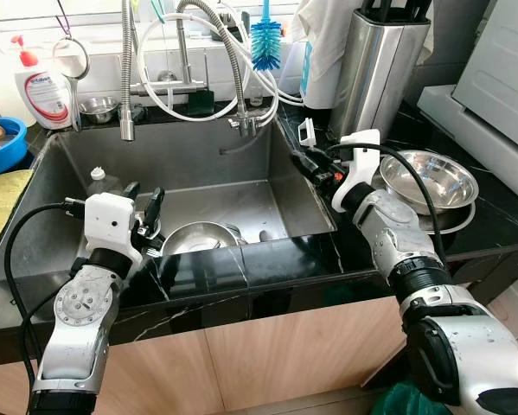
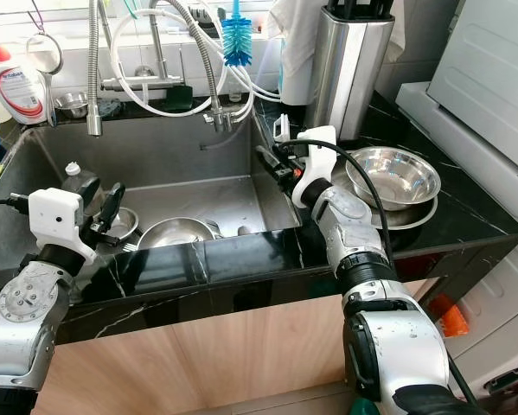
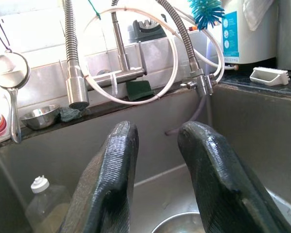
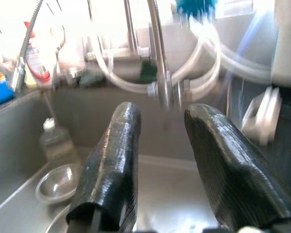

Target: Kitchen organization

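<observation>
A steel sink [image 1: 241,169] holds a steel pot [image 1: 198,238], a small steel bowl [image 2: 120,223] and a clear bottle with a white cap [image 1: 103,181]. My left gripper [image 1: 143,203] hangs over the sink's front left part, just left of the pot, open with nothing between its fingers [image 3: 111,165]. My right gripper [image 1: 307,162] is at the sink's right rim, pointing into the basin, also open and empty [image 4: 160,121]. A larger steel bowl [image 1: 427,180] rests on a plate on the black counter to the right of that arm.
A pull-down sprayer [image 1: 127,78] and faucet pipes [image 1: 241,78] hang over the back of the sink. Behind stand a soap bottle [image 1: 44,86], a small bowl [image 1: 99,108], a blue brush [image 1: 265,43] and a steel knife block [image 1: 384,60]. A blue bowl [image 1: 3,143] sits far left.
</observation>
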You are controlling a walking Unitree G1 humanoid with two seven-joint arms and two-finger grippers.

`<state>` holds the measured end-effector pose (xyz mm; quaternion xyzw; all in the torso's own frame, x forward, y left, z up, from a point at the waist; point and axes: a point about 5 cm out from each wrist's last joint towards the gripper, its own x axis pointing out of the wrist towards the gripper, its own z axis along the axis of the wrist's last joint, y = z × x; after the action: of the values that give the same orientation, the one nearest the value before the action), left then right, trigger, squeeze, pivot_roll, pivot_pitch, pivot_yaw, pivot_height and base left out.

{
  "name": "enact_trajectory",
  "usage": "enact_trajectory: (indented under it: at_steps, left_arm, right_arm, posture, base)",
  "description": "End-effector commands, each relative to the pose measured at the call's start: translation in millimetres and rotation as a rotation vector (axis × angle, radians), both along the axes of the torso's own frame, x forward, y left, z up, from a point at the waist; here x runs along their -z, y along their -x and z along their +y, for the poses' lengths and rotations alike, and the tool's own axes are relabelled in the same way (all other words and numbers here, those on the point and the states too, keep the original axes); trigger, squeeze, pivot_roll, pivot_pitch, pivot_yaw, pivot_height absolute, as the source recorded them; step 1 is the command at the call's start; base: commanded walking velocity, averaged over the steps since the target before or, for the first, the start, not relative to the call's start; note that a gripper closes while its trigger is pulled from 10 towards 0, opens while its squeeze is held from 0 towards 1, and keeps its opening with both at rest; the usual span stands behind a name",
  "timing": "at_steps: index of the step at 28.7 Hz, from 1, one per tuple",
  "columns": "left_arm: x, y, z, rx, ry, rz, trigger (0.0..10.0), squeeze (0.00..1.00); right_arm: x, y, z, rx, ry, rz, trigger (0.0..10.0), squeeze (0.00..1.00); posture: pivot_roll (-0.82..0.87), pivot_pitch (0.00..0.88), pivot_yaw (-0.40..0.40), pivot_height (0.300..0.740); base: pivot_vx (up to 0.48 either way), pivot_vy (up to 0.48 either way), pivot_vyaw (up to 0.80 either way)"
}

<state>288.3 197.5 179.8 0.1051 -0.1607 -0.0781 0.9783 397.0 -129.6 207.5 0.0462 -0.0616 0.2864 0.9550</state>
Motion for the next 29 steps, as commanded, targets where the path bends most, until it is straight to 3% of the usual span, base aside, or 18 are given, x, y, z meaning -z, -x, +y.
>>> enact_trajectory:
  at_steps: [1, 7, 10, 14, 16, 18, 20, 22, 27, 29]
  left_arm:
    - [-1, -2.2, 0.3, -0.006, -0.025, 0.001, 10.0, 0.0]
    - [-1, -4.2, -0.5, -0.003, -0.024, 0.003, 10.0, 0.0]
    - [-1, -5.1, -1.6, 0.003, -0.023, 0.004, 10.0, 0.0]
    - [-1, -5.7, -3.0, 0.007, -0.02, 0.005, 10.0, 0.0]
    - [-1, -5.8, -3.2, 0.008, -0.018, 0.005, 10.0, 0.0]
    - [0, -6.2, -4.4, 0.011, -0.016, 0.007, 10.0, 0.0]
    - [0, -6.2, -4.9, 0.012, -0.014, 0.007, 10.0, 0.0]
    - [1, -5.7, -5.3, 0.012, -0.012, 0.01, 10.0, 0.0]
    - [2, -5.2, -6.5, 0.015, -0.01, 0.012, 10.0, 0.0]
    - [2, -5.3, -5.7, 0.012, -0.01, 0.014, 10.0, 0.0]
  right_arm:
    - [-25, 3.6, 2.3, 0.037, 0.048, -0.156, 10.0, 0.0]
    - [-51, 20.5, -6.9, 0.186, 0.064, -0.347, 10.0, 0.0]
    - [-60, 40.9, -29.3, 0.399, 0.151, -0.467, 10.0, 0.0]
    - [-64, 56.3, -50.6, 0.56, 0.138, -0.492, 10.0, 0.0]
    - [-62, 62.8, -61.2, 0.632, 0.164, -0.491, 10.0, 0.0]
    - [-50, 72.9, -79.1, 0.744, 0.116, -0.416, 10.0, 0.0]
    - [-45, 77.8, -83.6, 0.781, 0.117, -0.393, 10.0, 0.0]
    - [-30, 87.2, -89.8, 0.868, 0.002, -0.286, 10.0, 0.0]
    - [-17, 96.3, -92.3, 0.896, -0.01, -0.224, 10.0, 0.0]
    - [-11, 99.6, -104.7, 0.957, -0.081, -0.163, 10.0, 0.0]
  posture:
    - [0.07, 0.0, -0.031, 0.74]
    - [0.06, 0.0, -0.026, 0.74]
    - [0.05, 0.0, -0.02, 0.74]
    - [0.05, 0.0, -0.019, 0.74]
    - [0.04, 0.0, -0.018, 0.74]
    - [0.04, 0.0, -0.02, 0.74]
    - [0.04, 0.0, -0.02, 0.74]
    - [0.04, 0.002, -0.018, 0.74]
    - [0.05, 0.001, -0.02, 0.74]
    - [0.05, 0.0, -0.019, 0.74]
  base:
    - [0.0, 0.0, 0.0]
    - [0.0, 0.0, 0.0]
    - [0.0, 0.0, 0.0]
    - [0.0, 0.0, 0.0]
    - [0.0, 0.0, 0.0]
    - [0.0, 0.0, 0.0]
    - [0.0, 0.0, 0.0]
    - [0.0, 0.0, 0.0]
    - [0.0, 0.0, 0.0]
    - [0.0, 0.0, 0.0]
